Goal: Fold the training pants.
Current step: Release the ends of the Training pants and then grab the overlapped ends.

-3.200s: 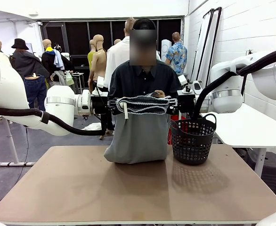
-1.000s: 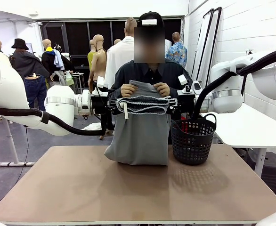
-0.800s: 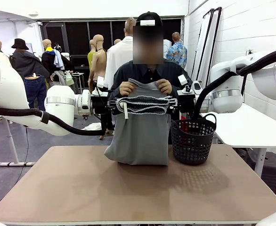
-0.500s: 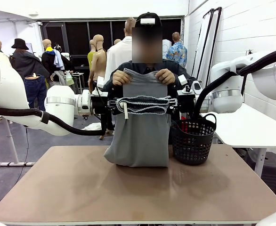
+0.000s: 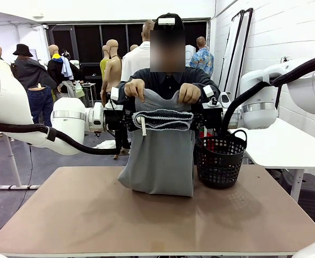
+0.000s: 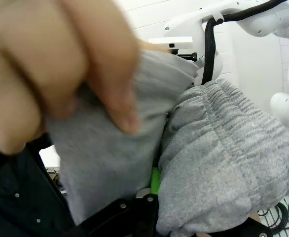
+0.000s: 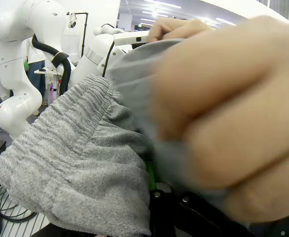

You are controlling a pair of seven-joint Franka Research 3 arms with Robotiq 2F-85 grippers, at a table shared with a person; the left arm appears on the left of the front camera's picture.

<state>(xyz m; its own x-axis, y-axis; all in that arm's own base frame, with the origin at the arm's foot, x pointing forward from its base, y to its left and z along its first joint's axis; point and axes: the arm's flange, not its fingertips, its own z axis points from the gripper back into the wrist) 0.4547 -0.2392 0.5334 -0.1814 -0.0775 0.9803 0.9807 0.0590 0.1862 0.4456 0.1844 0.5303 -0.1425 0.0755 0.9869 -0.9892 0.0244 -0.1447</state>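
Note:
The light grey training pants (image 5: 163,156) hang doubled between my two arms, their lower fold resting on the table (image 5: 147,220). My left gripper (image 5: 129,119) is shut on the left end of the gathered waistband (image 5: 163,119), and my right gripper (image 5: 199,117) is shut on its right end. Behind the waistband, the person's hands (image 5: 135,88) pinch the leg ends and hold them just above it. In the left wrist view a hand (image 6: 51,64) grips grey cloth beside the waistband (image 6: 223,148). In the right wrist view a hand (image 7: 233,108) looms beside the waistband (image 7: 70,153).
A black mesh basket (image 5: 219,161) stands on the table right of the pants, just under my right arm. The person stands at the far edge, close behind the cloth. The near half of the table (image 5: 147,220) is bare brown board.
The person's hands have raised the leg ends from behind the waistband to above it. The hanging fold has grown longer and slid toward me. My grippers have not moved.

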